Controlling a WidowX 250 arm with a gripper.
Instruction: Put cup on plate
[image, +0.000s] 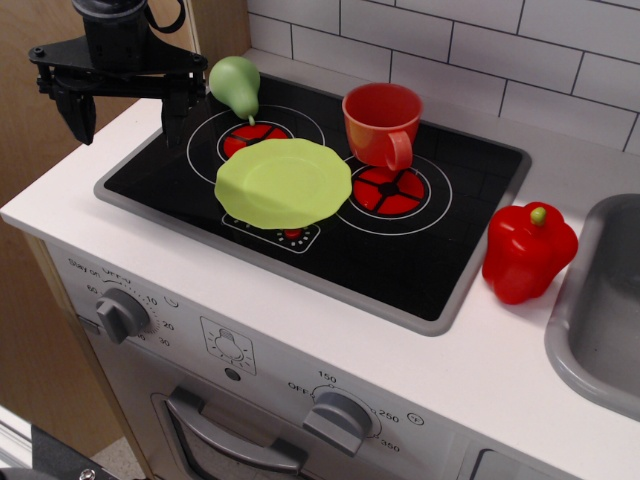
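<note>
The red-orange cup (382, 123) stands upright on the black stovetop, on the far edge of the right burner, its handle facing the front. The lime-green plate (283, 182) lies flat on the stovetop just left of and in front of the cup, close to it. My gripper (126, 108) hangs open and empty above the stove's front left corner, its two black fingers (78, 110) wide apart, well left of the plate and the cup.
A green toy pear (236, 84) lies at the back of the left burner, just right of my gripper. A red toy bell pepper (528, 252) sits on the white counter right of the stove. A grey sink (600, 310) is at the far right. A tiled wall runs behind.
</note>
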